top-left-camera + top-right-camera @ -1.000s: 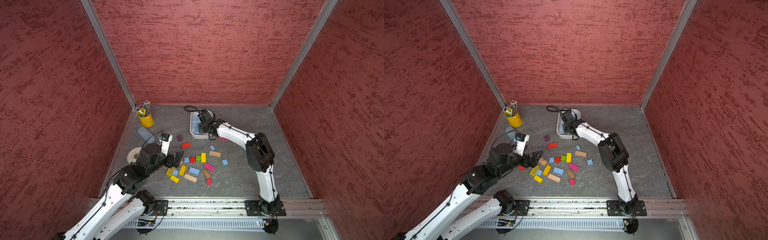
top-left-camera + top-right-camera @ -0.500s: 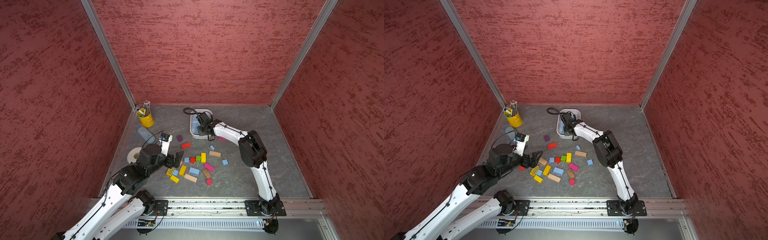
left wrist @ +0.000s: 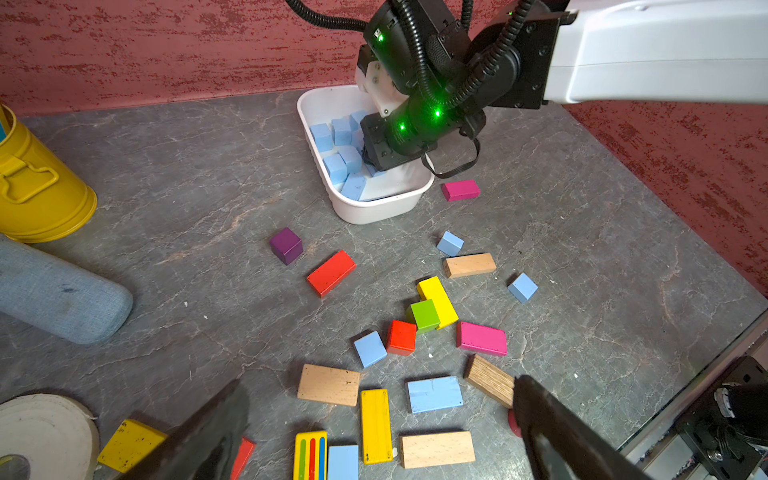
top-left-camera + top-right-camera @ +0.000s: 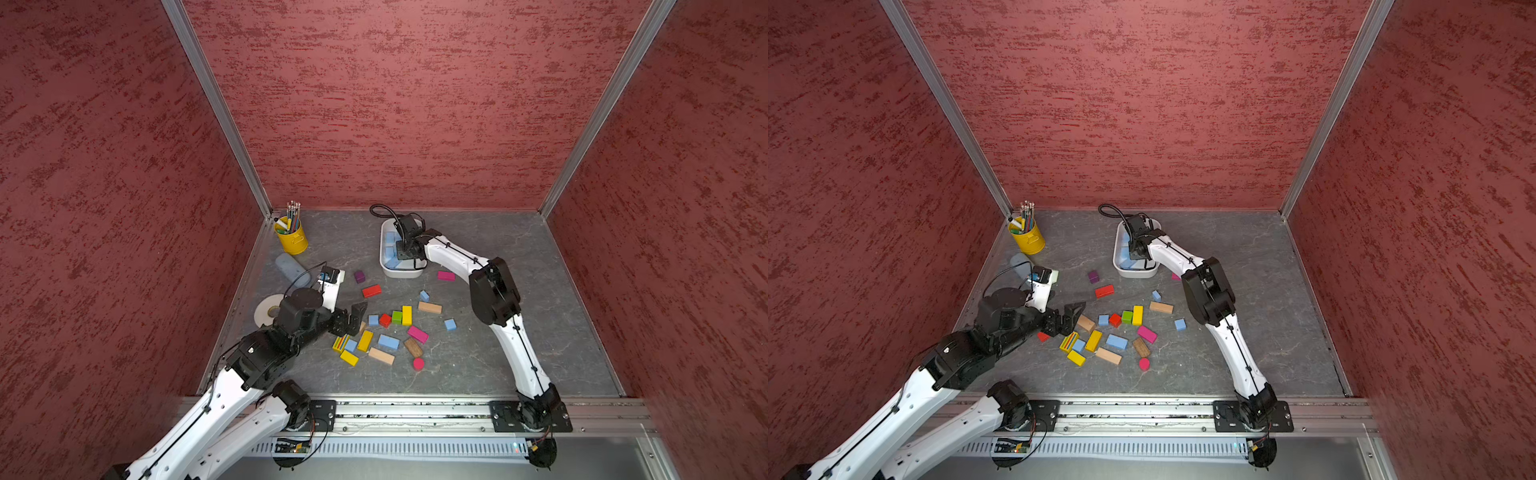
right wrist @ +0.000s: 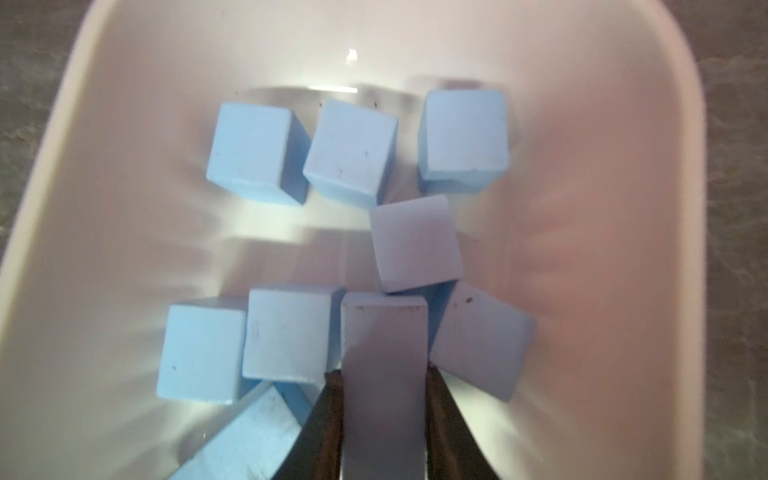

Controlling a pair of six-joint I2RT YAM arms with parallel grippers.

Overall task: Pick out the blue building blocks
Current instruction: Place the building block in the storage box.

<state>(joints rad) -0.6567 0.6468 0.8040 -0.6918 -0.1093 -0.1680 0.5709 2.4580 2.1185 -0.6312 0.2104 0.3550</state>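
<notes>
My right gripper (image 5: 384, 376) pinched a blue block (image 5: 384, 332) inside the white tub (image 5: 124, 124), among other blue blocks (image 5: 257, 153); my left gripper (image 3: 378, 411) hung wide open over loose blocks (image 3: 434, 394).

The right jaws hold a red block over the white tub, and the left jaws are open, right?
Wrong colour: the held block is blue, not red, as the right wrist view shows. It is over the white tub, and the left jaws are open.

blue blocks (image 5: 349, 151), white tray (image 5: 602, 208)
</notes>
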